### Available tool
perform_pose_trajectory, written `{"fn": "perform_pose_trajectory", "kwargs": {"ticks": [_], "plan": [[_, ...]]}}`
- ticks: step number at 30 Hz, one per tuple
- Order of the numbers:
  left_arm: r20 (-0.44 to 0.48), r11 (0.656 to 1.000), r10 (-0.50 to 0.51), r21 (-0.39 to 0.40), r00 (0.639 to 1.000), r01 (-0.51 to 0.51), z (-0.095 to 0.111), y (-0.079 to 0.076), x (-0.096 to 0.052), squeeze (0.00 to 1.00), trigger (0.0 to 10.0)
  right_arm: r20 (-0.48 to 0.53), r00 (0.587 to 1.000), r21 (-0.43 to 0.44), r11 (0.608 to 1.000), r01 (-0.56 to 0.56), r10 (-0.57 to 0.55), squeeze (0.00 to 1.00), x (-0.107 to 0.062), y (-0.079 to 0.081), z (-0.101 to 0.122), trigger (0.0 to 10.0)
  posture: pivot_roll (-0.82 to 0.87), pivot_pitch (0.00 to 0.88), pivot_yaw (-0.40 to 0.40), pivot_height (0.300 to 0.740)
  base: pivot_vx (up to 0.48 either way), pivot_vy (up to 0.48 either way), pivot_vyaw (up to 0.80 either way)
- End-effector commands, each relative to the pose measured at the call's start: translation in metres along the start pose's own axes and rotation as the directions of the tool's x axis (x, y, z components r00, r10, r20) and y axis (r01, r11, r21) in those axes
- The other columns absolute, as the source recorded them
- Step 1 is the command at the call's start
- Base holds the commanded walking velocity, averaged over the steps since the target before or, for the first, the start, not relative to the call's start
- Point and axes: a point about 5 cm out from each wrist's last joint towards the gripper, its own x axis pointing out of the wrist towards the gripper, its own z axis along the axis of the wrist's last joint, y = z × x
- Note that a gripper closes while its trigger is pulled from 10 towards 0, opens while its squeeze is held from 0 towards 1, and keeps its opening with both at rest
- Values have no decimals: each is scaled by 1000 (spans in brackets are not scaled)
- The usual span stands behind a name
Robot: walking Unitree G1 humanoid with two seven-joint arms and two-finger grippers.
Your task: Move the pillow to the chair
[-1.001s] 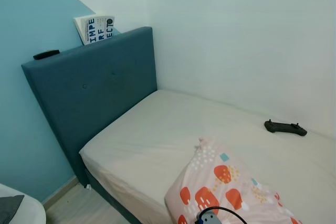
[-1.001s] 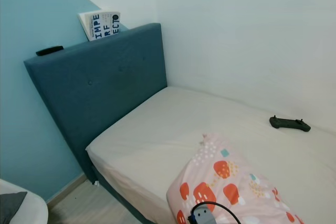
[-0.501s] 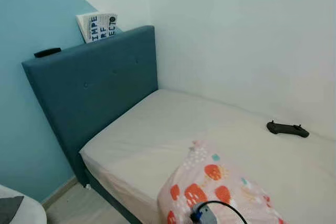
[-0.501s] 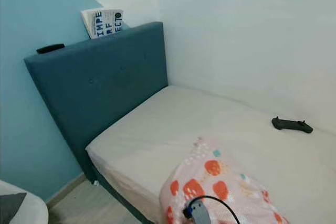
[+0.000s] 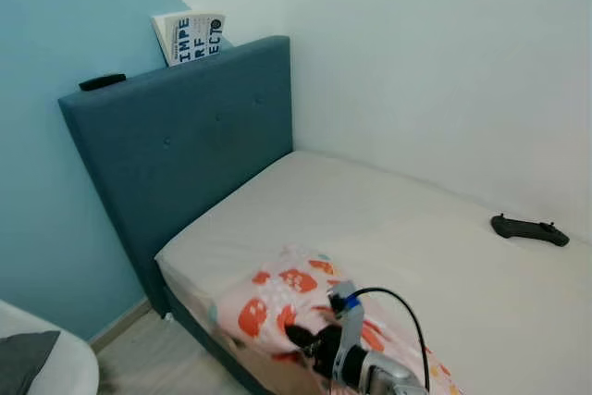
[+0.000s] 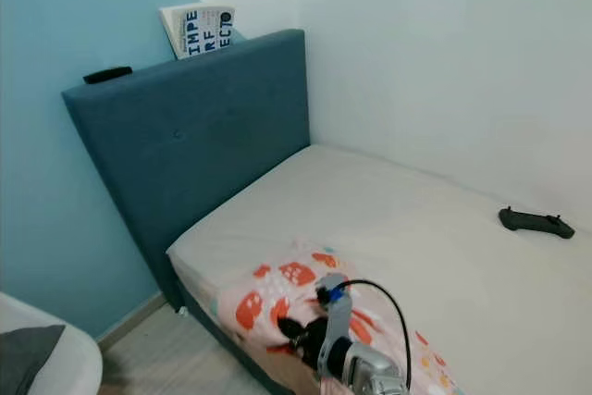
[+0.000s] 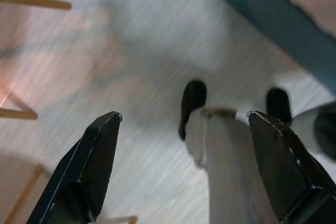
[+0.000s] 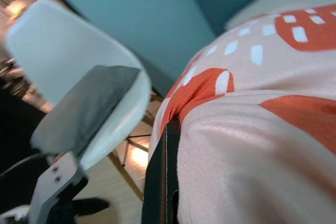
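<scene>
We see the pink pillow with orange and white print [image 5: 277,295] lying at the near corner of the cream mattress [image 5: 388,228], partly overhanging the bed edge; our right gripper [image 5: 310,339] is at the pillow's near side, black fingers [image 8: 160,177] pressed into the fabric, clenched on the pillow; in the right wrist view one finger runs along a fold of the cloth, the other is hidden behind the pillow.

The silver right arm [image 6: 361,367] with its looped black cable [image 6: 384,307] comes up from the bottom of the head views.

The white moulded chair with a grey seat cushion [image 8: 79,93] sits past the pillow in the right wrist view, on thin wooden legs; in the head views its white edge [image 5: 37,363] shows at the lower left, on the floor, apart from the bed.

Our left gripper [image 7: 184,166] hangs over the pale floor, blurred; fingers spread wide, released, nothing between them; we see the robot's own leg and dark feet below it.

Elsewhere: dark blue padded headboard [image 5: 185,145] against the light blue wall [image 5: 46,90]; a white book with bold blue lettering [image 5: 190,36] and a small black flat object [image 5: 102,81] rest on the headboard's top; a black game controller [image 5: 528,229] lies on the mattress near the white wall, well apart from the pillow.
</scene>
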Motion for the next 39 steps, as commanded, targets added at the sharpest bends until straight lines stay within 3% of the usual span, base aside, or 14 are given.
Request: {"fn": "perform_pose_trajectory", "kwargs": {"ticks": [1,3,8,20,22,24,26,39], "plan": [[17,1000,-19,-16,1000,19,3,-3,1,0,10000,21,990,-85,987,-136,138,0,16,17,15,10000,-92,23,16,730,0,0,763],[35,999,-48,19,998,48,12,-10,3,0,10000,-45,981,-130,973,-192,188,0,20,27,6,10000,-91,23,16,730,0,-234,763],[43,999,-38,31,998,37,18,-12,4,0,10000,-84,974,-138,966,-220,209,0,24,35,-5,10000,-91,23,19,730,0,-469,763],[12,999,-31,-6,999,32,5,-4,1,0,10000,-128,960,-129,956,-265,248,0,21,39,-13,10000,-91,27,26,730,0,-39,761],[6,1000,-30,-5,1000,30,3,-3,1,0,10000,-150,955,-133,952,-275,255,0,20,39,-16,10000,-88,27,25,730,0,0,763],[-12,1000,-23,-2,1000,23,-3,0,-1,0,10000,-251,941,-180,944,-275,226,0,14,36,-28,10000,-85,27,23,730,0,0,763],[-15,1000,-21,-2,1000,21,-4,1,-1,0,10000,-266,938,-185,943,-275,221,0,13,36,-31,10000,-85,27,23,730,0,0,763],[-17,1000,-24,1,1000,24,-3,-1,0,0,10000,-277,941,-198,947,-254,195,0,11,35,-35,10000,-92,28,25,730,0,0,763]]}}
